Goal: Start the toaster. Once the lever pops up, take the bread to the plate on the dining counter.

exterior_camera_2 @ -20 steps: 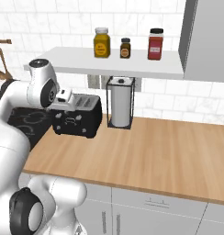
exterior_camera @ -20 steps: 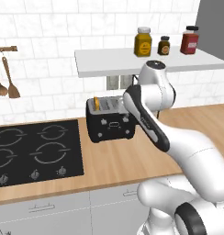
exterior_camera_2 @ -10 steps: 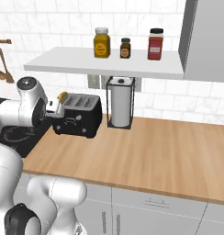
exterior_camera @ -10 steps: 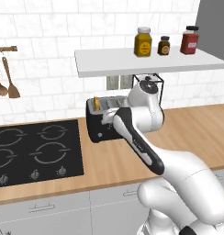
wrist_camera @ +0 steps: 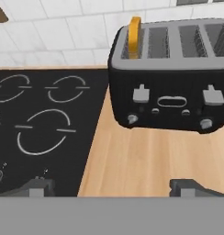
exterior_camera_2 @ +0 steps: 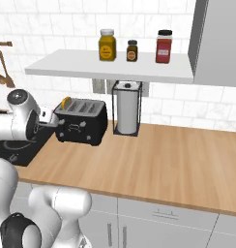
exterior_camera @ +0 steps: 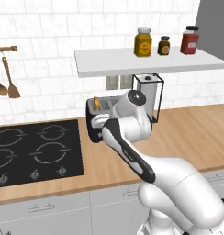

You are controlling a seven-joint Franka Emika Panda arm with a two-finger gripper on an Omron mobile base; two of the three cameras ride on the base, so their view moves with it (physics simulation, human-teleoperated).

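Observation:
The black four-slot toaster (wrist_camera: pixel 171 98) stands on the wood worktop beside the hob, also seen in the right base view as the toaster (exterior_camera_2: pixel 82 123). The bread (wrist_camera: pixel 134 30) sticks up from its leftmost slot, an orange-edged slice (exterior_camera_2: pixel 66 102) (exterior_camera: pixel 96 103). Two grey levers (wrist_camera: pixel 140 93) sit on the front panel. My gripper (wrist_camera: pixel 113 187) is open with nothing between its fingers. It hangs low over the worktop a short way in front of the toaster's face. In the left base view my arm hides most of the toaster (exterior_camera: pixel 92 126). The plate and the dining counter are out of view.
A black hob (wrist_camera: pixel 40 114) lies left of the toaster. A paper towel holder (exterior_camera_2: pixel 126 111) stands to its right. Above is a white shelf (exterior_camera_2: pixel 115 70) with three jars. Wooden utensils (exterior_camera: pixel 7 85) hang on the wall. Bare worktop (exterior_camera_2: pixel 163 160) stretches right.
My arm has folded down and swung toward the hob side. The hand has dropped from level with the toaster's top to low in front of its face. The jaws stay wide.

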